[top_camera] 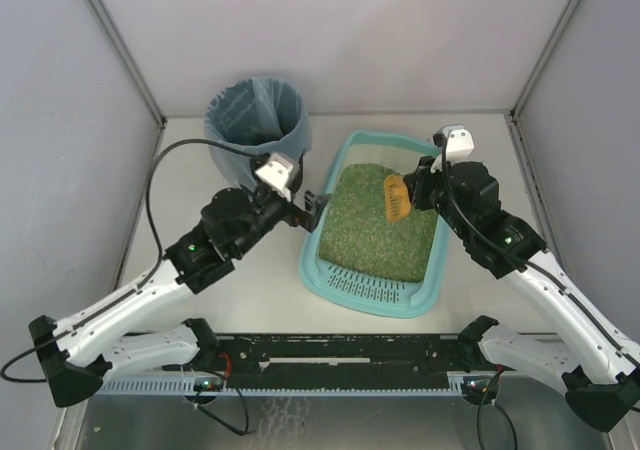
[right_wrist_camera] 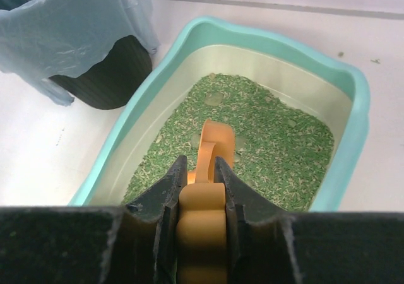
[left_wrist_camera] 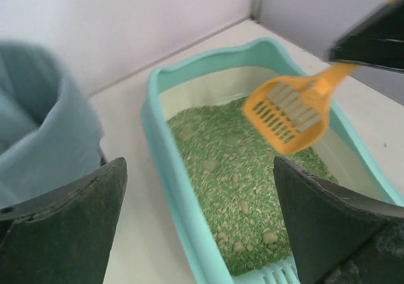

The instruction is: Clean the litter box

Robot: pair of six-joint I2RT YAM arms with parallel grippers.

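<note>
The litter box (top_camera: 311, 258) is a light-teal tray holding green litter (top_camera: 372, 225), with a slotted grille (top_camera: 372, 288) at its near end. My right gripper (top_camera: 419, 189) is shut on the handle of an orange slotted scoop (top_camera: 397, 200). The scoop's head hangs over the far right of the litter. In the right wrist view the gripper (right_wrist_camera: 201, 168) pinches the scoop (right_wrist_camera: 216, 140) over the box (right_wrist_camera: 355, 107). My left gripper (top_camera: 316, 211) stands open at the box's left rim, holding nothing. Its wrist view shows the gripper (left_wrist_camera: 199, 170), the rim (left_wrist_camera: 158, 129), small clumps (left_wrist_camera: 209, 165) and the scoop (left_wrist_camera: 289, 115).
A round black bin lined with a blue bag (top_camera: 258, 120) stands at the back left, just beyond the box's far left corner; it also shows as the bag (left_wrist_camera: 44, 126) and the bin (right_wrist_camera: 95, 69). Grey walls close in the table on three sides.
</note>
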